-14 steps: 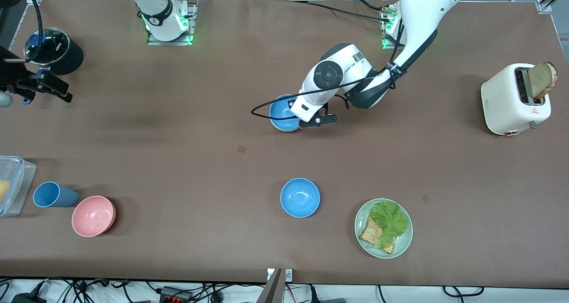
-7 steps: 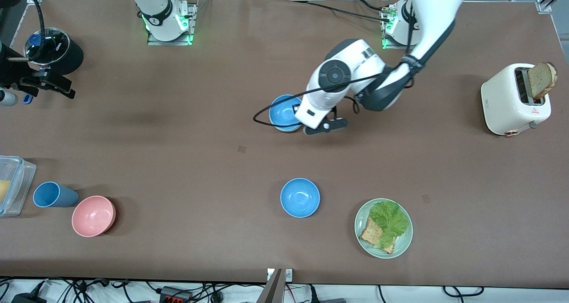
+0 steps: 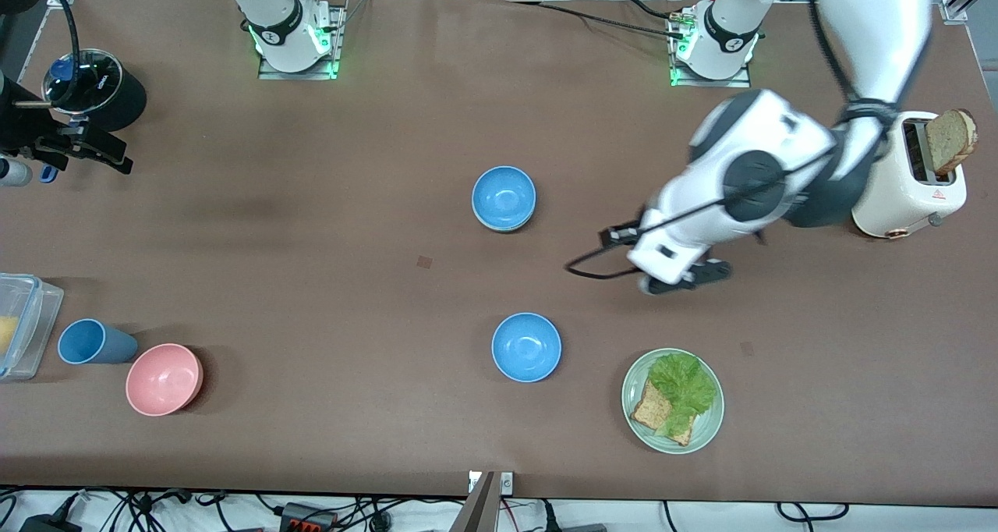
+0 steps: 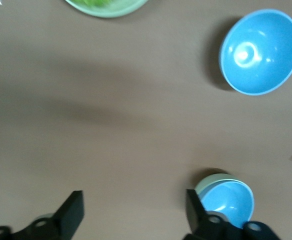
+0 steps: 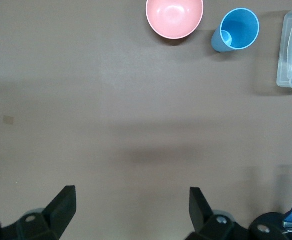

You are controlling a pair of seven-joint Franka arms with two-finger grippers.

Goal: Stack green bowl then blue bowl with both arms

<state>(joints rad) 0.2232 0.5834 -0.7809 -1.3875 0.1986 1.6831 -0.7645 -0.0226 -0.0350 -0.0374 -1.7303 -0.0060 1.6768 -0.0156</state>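
Observation:
A blue bowl (image 3: 504, 197) sits nested in the green bowl at mid-table. In the left wrist view the blue bowl (image 4: 230, 202) shows with the green bowl's rim (image 4: 209, 181) peeking out beneath it. A second blue bowl (image 3: 526, 347) stands alone nearer the front camera and also shows in the left wrist view (image 4: 260, 51). My left gripper (image 3: 684, 278) (image 4: 133, 215) is open and empty, above bare table between the stack and the toaster. My right gripper (image 3: 109, 154) (image 5: 131, 210) is open and empty, waiting at the right arm's end of the table.
A pale-green plate (image 3: 633, 376) with lettuce and bread lies beside the lone blue bowl. A white toaster (image 3: 897, 181) holds a bread slice. A pink bowl (image 3: 164, 379), a blue cup (image 3: 90, 342) and a clear container (image 3: 23, 325) stand near the front edge. A black pot (image 3: 97, 87) stands by the right gripper.
My left gripper has left the stacked bowls and swung toward the toaster, open and empty. The blue bowl stays nested in the green bowl. The right arm shifted slightly.

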